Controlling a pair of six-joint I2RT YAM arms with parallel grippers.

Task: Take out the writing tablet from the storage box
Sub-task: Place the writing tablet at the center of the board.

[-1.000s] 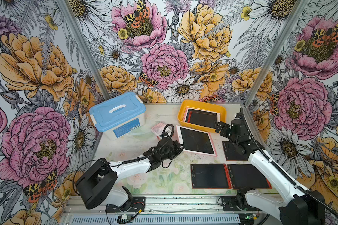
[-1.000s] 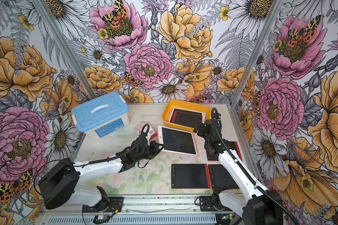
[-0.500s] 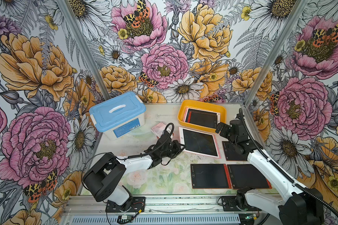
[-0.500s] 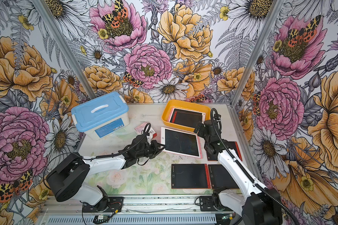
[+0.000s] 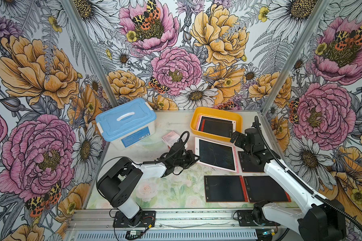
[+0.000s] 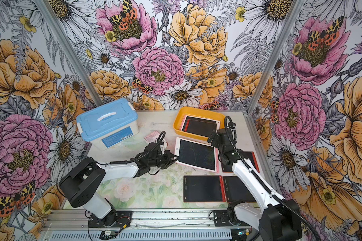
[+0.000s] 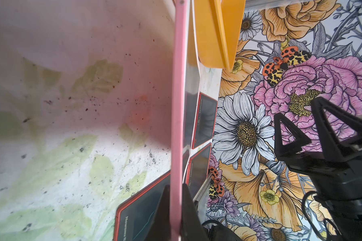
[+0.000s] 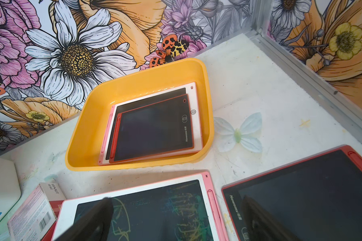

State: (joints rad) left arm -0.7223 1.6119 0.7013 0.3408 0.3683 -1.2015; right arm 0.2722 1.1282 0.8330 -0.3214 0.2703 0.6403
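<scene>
The yellow storage box (image 5: 215, 110) (image 6: 199, 109) stands at the back right. Inside it a red-framed tablet (image 8: 153, 129) lies on a white one. In front of the box, a pink-and-white writing tablet (image 5: 216, 154) (image 6: 196, 154) with scribbles is held low over the table. My left gripper (image 5: 196, 158) (image 7: 177, 208) is shut on its left edge. My right gripper (image 5: 235, 137) (image 8: 176, 200) hangs open above that tablet's right edge, holding nothing.
A translucent box with a blue lid (image 5: 125, 121) stands at the back left, a small pink carton (image 5: 170, 136) beside it. Three red-framed tablets lie flat on the right: two at the front (image 5: 224, 188) (image 5: 266, 188) and one under my right arm (image 5: 249, 162).
My left gripper has carried the pink-and-white tablet a little to the right. The right gripper has stayed open and almost still.
</scene>
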